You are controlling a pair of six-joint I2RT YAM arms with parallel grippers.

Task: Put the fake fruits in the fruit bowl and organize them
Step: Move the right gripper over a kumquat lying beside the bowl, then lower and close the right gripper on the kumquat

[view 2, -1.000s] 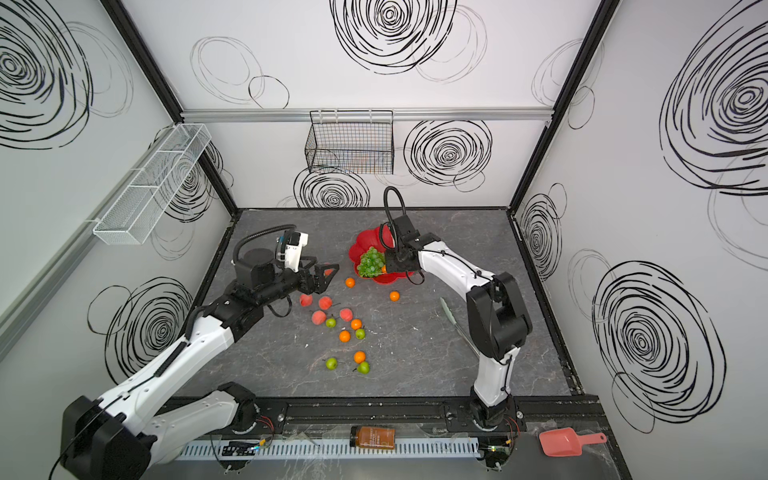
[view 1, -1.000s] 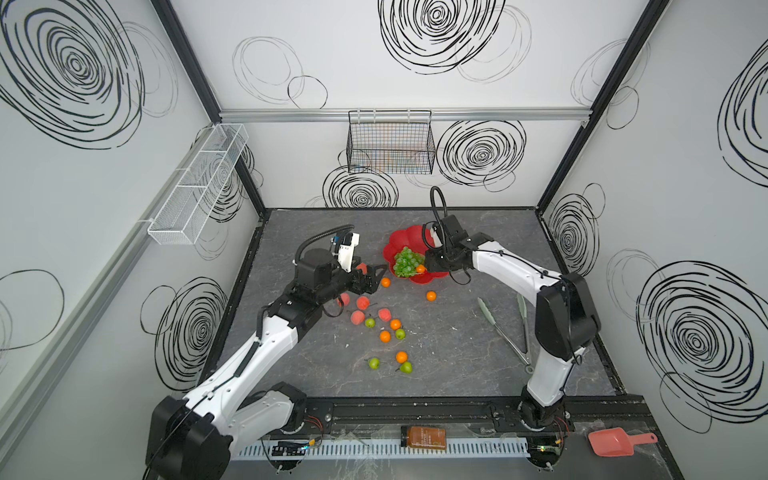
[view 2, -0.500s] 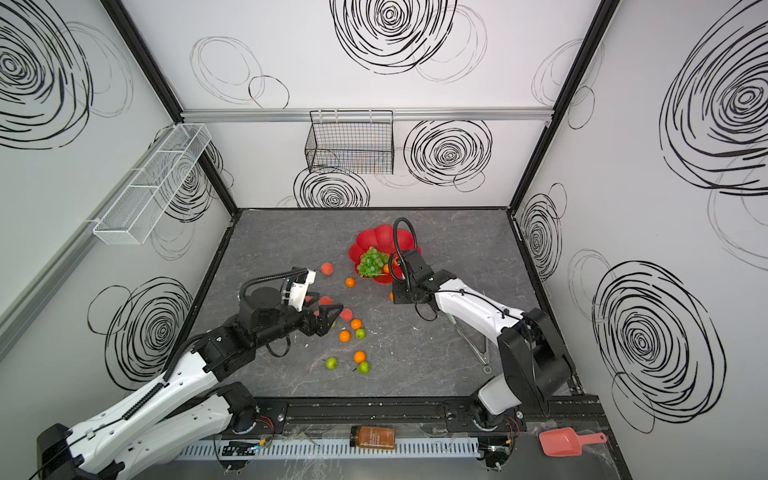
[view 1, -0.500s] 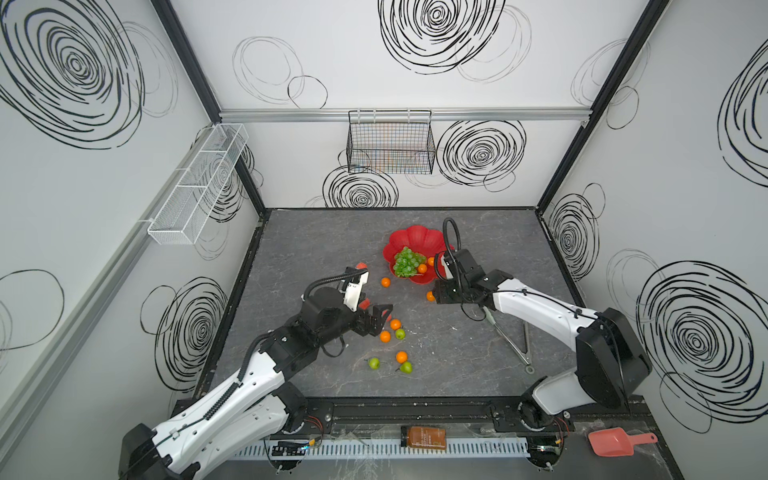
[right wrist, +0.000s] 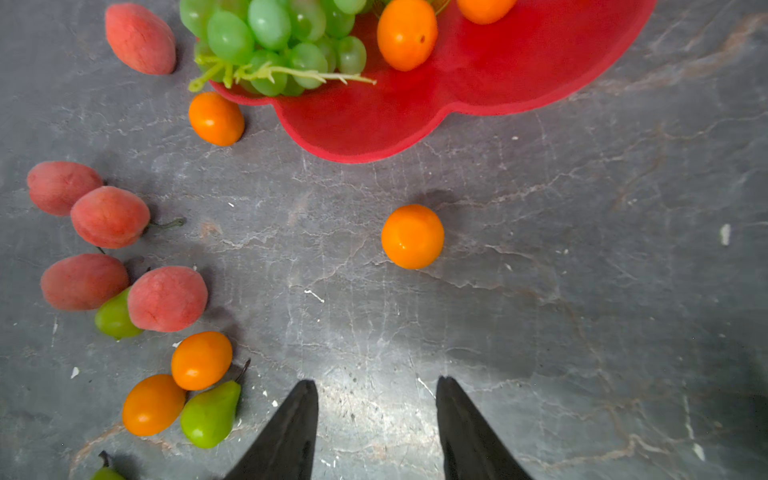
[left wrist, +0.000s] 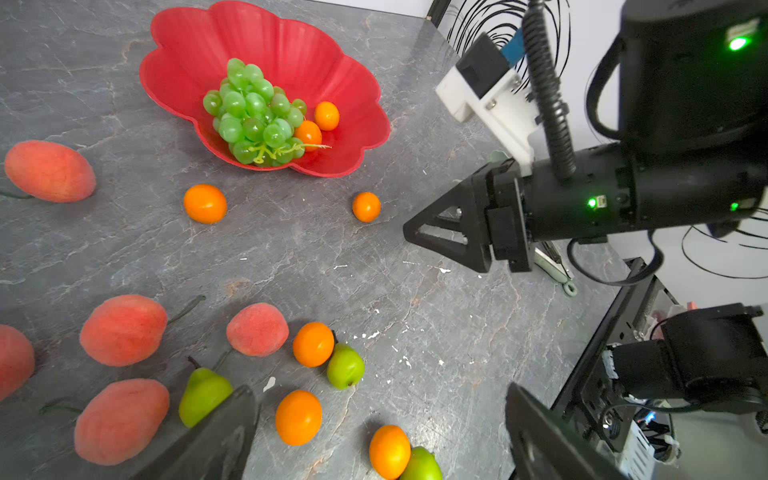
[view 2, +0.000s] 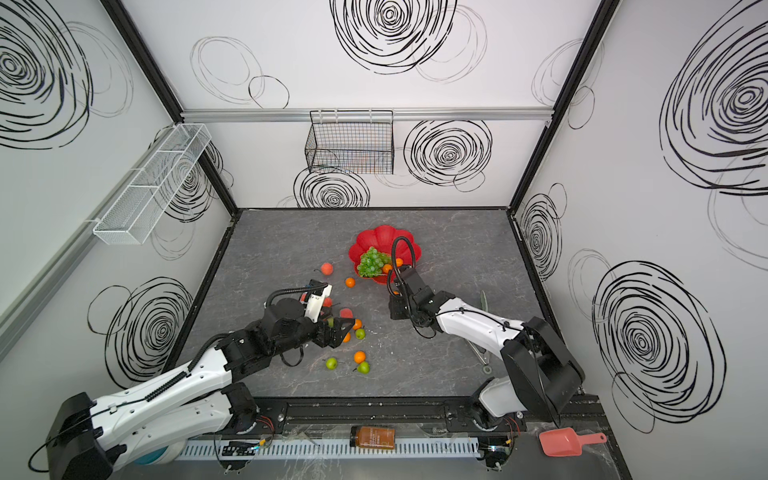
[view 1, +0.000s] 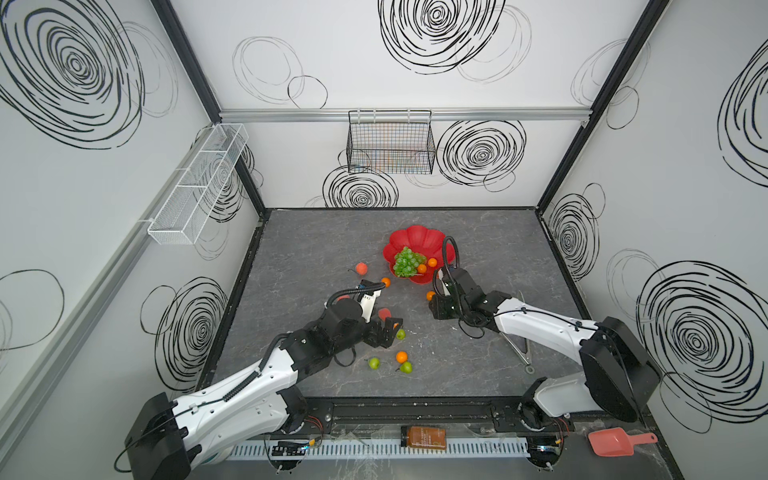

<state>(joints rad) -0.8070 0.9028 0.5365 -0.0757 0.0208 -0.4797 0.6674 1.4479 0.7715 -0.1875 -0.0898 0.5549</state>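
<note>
Left pincer (left wrist: pixel 379 390) released over loose fake fruits (view 1: pixel 374 363), at 7 o'clock from the fruit bowl (view 1: pixel 419 241). Right pincer (right wrist: pixel 377 382) released, empty, near an orange (right wrist: pixel 412 237).

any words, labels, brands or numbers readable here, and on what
Nothing here can be read as text.
Amber bottle lying in front of the arm bases: its label carries pale print, too blurred to read in both top views.
No other writing shows in any view.

text: none legible | bottle (view 1: pixel 423 437) label: too small to read
</note>
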